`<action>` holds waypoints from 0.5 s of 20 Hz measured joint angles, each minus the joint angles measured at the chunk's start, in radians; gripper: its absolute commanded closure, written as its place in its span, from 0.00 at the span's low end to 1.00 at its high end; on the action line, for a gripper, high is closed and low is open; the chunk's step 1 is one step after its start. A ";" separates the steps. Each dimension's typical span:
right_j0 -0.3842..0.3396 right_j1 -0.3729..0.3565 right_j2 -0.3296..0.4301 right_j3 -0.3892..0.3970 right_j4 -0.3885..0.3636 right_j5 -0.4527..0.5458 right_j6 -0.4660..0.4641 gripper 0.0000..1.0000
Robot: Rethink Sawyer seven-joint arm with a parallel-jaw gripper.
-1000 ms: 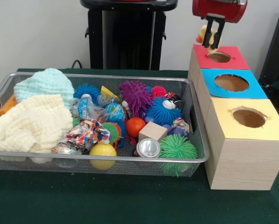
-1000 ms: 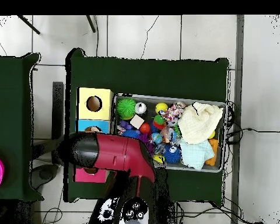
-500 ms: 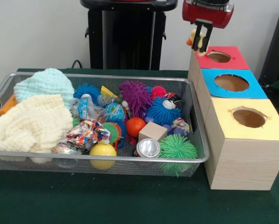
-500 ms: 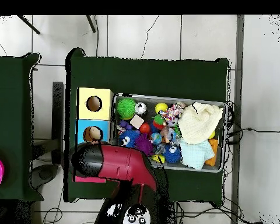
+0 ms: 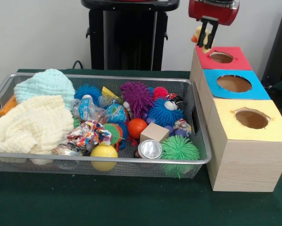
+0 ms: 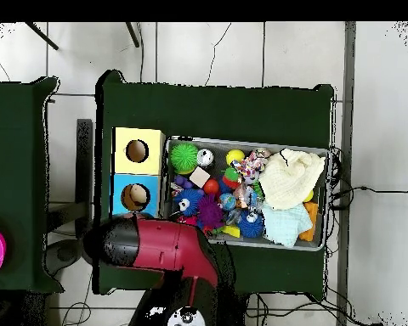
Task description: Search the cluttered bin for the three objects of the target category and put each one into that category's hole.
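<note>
Red and black, the robot's gripper (image 5: pixel 207 37) hangs in the air at the upper right of the front view, above the near-left corner of a red-topped wooden box (image 5: pixel 223 59). Its two dark fingers (image 5: pixel 210 34) are clenched on a small yellow rubber duck with an orange beak (image 5: pixel 198 36), which shows just behind and to the left of them, held clear of the box.

That box is the farthest in a row of three pale wooden boxes standing side by side to the right of the bin, each with a round hole cut in a coloured top. The middle one is a blue-topped wooden box (image 5: pixel 235 84) and the nearest is a yellow-topped wooden box (image 5: pixel 249 141).

A silver wire-mesh bin (image 5: pixel 131 162) lies on a dark green table (image 5: pixel 108 202). At its left end are a cream knitted cloth (image 5: pixel 30 125) and, behind it, a pale mint knitted cloth (image 5: pixel 44 84). The rest is crowded with small toys: a purple spiky ball (image 5: pixel 137 96), a blue spiky ball (image 5: pixel 164 113), a green spiky ball (image 5: pixel 178 148) at the near right corner, a smooth orange ball (image 5: pixel 136 127), a yellow ball (image 5: pixel 103 153) against the near wall, a plain wooden cube (image 5: pixel 154 133), and a shiny metal can standing nearly upright.

In the overhead view the thick red arm (image 6: pixel 156 246) covers the red-topped box, so the gripper itself is hidden there.
</note>
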 measured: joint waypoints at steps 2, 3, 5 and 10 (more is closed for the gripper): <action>0.010 -0.003 -0.004 0.000 0.002 0.000 0.000 1.00; 0.024 -0.007 -0.009 0.000 0.007 0.000 0.000 1.00; 0.034 -0.008 -0.011 0.000 0.011 0.000 0.000 1.00; 0.054 -0.010 -0.012 0.000 0.022 0.001 0.000 1.00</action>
